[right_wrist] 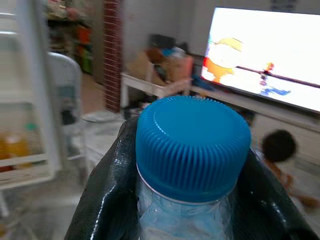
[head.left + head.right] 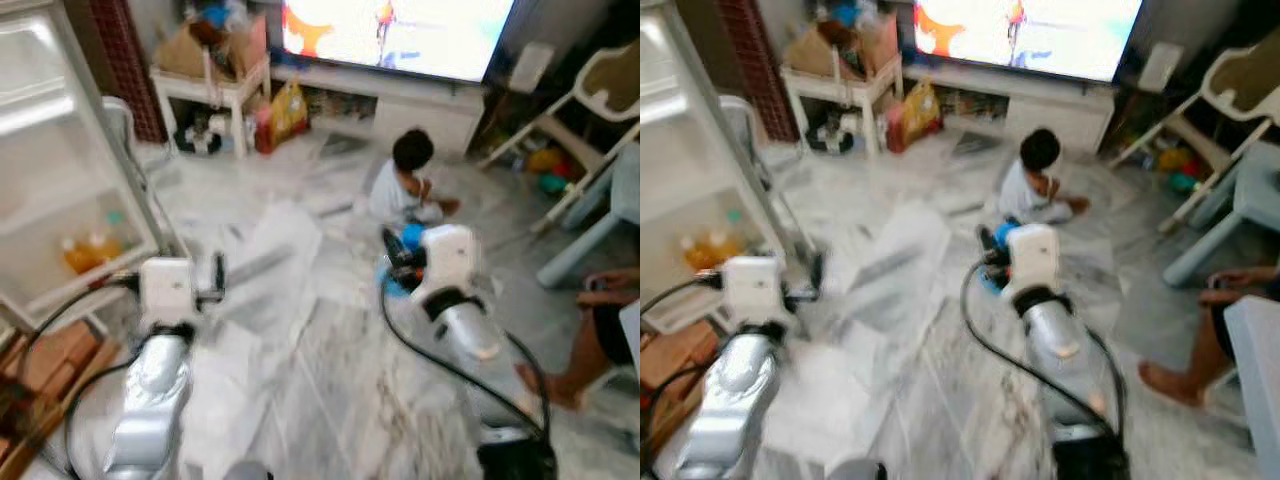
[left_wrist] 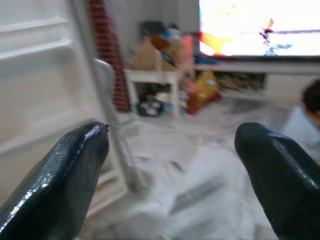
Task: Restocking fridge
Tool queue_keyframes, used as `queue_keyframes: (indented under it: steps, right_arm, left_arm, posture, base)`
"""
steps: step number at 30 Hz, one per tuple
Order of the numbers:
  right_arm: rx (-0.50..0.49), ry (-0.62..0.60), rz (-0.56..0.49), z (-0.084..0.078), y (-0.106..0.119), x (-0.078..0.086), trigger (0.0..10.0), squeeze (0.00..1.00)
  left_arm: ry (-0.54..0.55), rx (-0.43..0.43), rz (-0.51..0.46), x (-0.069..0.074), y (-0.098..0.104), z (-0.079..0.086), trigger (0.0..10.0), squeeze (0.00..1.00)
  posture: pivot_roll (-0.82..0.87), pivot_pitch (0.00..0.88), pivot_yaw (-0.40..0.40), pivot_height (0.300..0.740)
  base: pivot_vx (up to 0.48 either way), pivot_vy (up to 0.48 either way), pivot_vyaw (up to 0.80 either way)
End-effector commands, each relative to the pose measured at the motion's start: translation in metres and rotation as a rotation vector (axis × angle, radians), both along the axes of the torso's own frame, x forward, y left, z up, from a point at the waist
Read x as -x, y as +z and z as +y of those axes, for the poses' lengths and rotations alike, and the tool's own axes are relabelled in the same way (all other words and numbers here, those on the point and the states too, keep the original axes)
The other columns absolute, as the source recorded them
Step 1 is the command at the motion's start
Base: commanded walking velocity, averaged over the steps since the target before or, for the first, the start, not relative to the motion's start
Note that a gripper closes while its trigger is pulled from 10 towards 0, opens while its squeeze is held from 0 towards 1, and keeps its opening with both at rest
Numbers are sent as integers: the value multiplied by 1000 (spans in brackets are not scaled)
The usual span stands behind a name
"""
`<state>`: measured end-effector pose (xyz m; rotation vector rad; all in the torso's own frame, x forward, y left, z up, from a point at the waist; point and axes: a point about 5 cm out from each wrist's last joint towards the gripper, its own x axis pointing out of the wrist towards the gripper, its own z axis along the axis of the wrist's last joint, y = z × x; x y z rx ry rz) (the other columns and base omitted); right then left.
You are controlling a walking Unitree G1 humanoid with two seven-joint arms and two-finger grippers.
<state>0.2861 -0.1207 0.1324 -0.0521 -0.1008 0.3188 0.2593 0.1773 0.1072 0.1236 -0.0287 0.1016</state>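
From the head camera, the open fridge door (image 2: 60, 180) stands at the robot's left, its lower shelf holding a few orange bottles (image 2: 85, 252), while the left hand (image 2: 218, 278) is raised near that door and the right hand (image 2: 400, 250) reaches out over the marble floor (image 2: 330, 370) with something blue at its tip. A child (image 2: 408, 185) sits on the floor just beyond the right hand, before a lit television (image 2: 395, 30), and a seated person's leg (image 2: 570, 365) shows at the right. The left wrist camera shows that hand's two black fingers (image 3: 60, 185) spread wide with nothing between them, the door shelves beside them. The right wrist camera shows the bottle (image 1: 192, 165), clear with a blue ribbed cap, clamped between the right hand's fingers (image 1: 105, 200) just under the cap. To do this step well, the robot should probably turn left toward the door, keep the bottle upright, and swing clear of the child. Everything is blurred; the bottle's body is cut off, and free space on the shelves is hard to judge.
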Motion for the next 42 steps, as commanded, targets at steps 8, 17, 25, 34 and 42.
queue_keyframes:
  steps: [8,17,25,34,42]
  right_arm:
    - [46,-59,-2,-21,-4,11,10000,0]
    - [77,-168,-9,-44,-8,17,10000,0]
    - [73,-200,17,-49,-14,21,10000,0]
    - [65,-150,-11,-40,-8,10,10000,0]
    - [46,-137,-12,-36,-8,10,10000,0]
  left_arm:
    - [100,-63,37,20,-12,15,10000,0]
    - [53,-50,60,38,-15,17,10000,0]
    - [45,-56,91,43,-21,18,10000,0]
    - [20,-32,72,34,-16,11,10000,0]
    - [23,-23,80,33,-18,13,10000,0]
  posture:
    - [76,28,-49,740]
    - [71,20,-22,740]
    - [74,19,-21,740]
    - [88,0,-36,740]
    - [87,0,-39,740]
  base:
    - [0,0,800]
    - [0,0,800]
    - [0,0,795]
    - [0,0,794]
    - [0,142,718]
